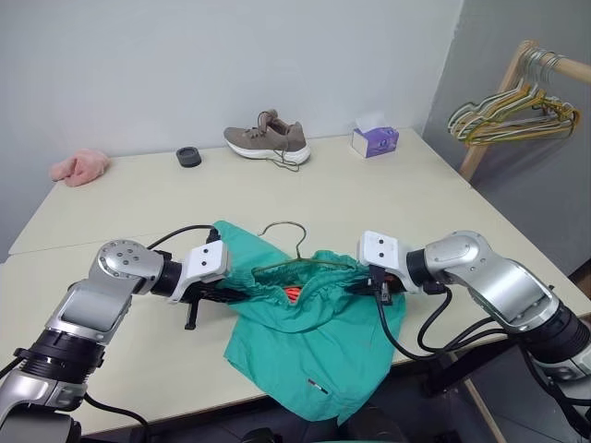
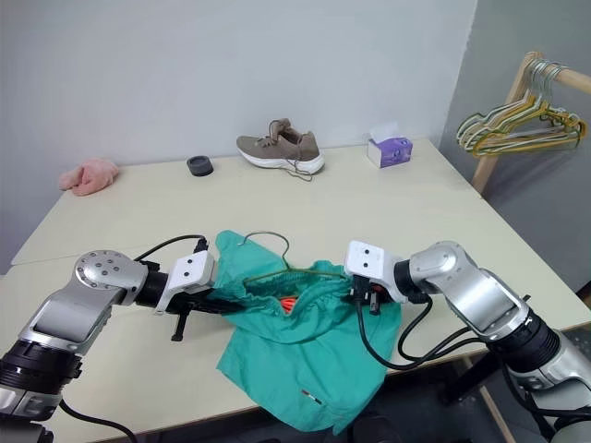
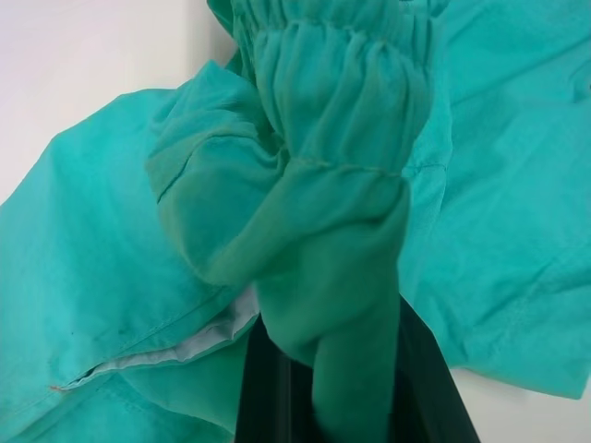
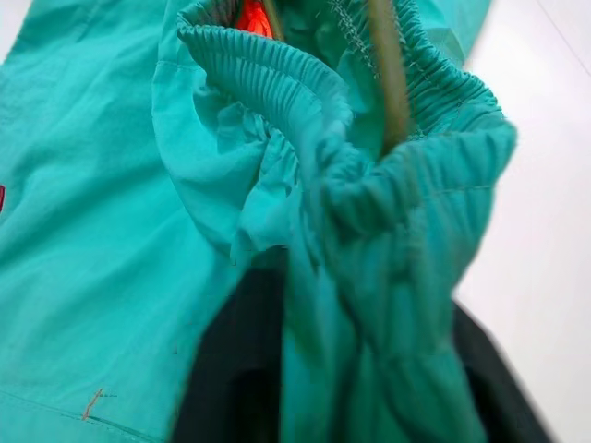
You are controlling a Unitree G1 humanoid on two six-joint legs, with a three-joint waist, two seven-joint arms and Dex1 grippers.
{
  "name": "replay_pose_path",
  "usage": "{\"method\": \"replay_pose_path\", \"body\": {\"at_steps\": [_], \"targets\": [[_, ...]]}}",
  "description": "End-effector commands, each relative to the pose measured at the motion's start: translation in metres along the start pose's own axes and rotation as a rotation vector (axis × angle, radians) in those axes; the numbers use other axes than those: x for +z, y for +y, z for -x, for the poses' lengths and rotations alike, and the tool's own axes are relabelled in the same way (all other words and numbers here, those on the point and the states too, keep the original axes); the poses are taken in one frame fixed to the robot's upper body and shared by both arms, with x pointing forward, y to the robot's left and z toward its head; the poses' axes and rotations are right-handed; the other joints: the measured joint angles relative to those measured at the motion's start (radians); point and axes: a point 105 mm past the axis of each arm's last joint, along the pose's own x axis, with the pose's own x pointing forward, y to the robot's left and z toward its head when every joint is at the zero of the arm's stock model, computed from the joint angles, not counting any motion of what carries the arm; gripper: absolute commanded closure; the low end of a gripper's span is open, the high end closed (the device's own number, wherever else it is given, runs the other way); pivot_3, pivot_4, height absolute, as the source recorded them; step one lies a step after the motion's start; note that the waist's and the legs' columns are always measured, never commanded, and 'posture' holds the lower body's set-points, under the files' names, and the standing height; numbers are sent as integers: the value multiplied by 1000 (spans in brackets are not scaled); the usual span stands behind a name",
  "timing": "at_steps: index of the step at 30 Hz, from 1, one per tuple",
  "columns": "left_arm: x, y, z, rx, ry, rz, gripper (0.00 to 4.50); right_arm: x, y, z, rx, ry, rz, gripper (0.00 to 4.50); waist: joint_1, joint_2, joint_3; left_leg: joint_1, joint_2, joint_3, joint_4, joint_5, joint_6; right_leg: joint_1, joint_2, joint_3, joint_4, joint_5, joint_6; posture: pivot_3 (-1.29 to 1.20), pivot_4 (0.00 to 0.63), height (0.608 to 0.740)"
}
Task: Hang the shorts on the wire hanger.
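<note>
Shorts: we see the teal shorts [image 1: 309, 346] held up by the waistband between the two hands, the legs draping down over the near edge of the surface [image 1: 388, 194].
Wire hanger: the wire hanger [image 1: 297, 251] sits inside the waistband opening — its hook curls up above the fabric, its shoulders run along the gathered elastic.
Left hand: our left hand [image 1: 231, 293] is clamped on the waistband's left end; the wrist view shows a bunch of gathered cloth pinched between the dark fingers [image 3: 268, 397].
Right hand: our right hand [image 1: 362, 286] is at the waistband's right end; fabric lies bunched between its fingers [image 4: 231, 369], and it is still closing on the cloth, though the fold hides the tips.
Orange loop: a small orange-red loop [image 1: 292, 294] shows inside the opening.
Far side of surface — a shoe [image 1: 268, 140], a tissue box [image 1: 374, 140], a pink cloth [image 1: 79, 166], a small black round thing [image 1: 188, 157].
Rack: a bunch of gold and pale-green hangers [image 1: 512, 115] hangs at right.
</note>
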Motion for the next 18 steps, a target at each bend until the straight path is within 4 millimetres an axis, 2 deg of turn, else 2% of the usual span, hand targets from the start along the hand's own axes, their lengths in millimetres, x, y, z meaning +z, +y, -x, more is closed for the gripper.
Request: {"method": "replay_pose_path", "body": {"at_steps": [1,5,10,15,18], "targets": [[9,1,1,2,-22,-35,4500,11,-3,2,-1,-26,58,4469,0,0,0,0,0,0,0,0,0,0,0,0,0,0,0,-215,0,740],[18,8,-1,50,-104,2,4500,13,-4,3,-11,-46,42,4469,0,0,0,0,0,0,0,0,0,0,0,0,0,0,0,-218,0,740],[23,16,4,97,-148,36,3191,11,-3,6,-16,-63,-16,4500,0,0,0,0,0,-1,1,0,0,1,0,0,0,0,0,-221,0,740],[18,36,22,235,-202,90,1621,2,0,13,-27,-61,-87,4500,0,-1,0,0,0,-1,1,0,0,0,0,-1,0,0,0,-224,0,740],[13,44,37,297,-225,137,1621,-4,1,17,-47,-63,-140,4500,-1,0,0,0,0,-1,1,0,0,0,0,0,0,0,0,-230,0,740]]}}
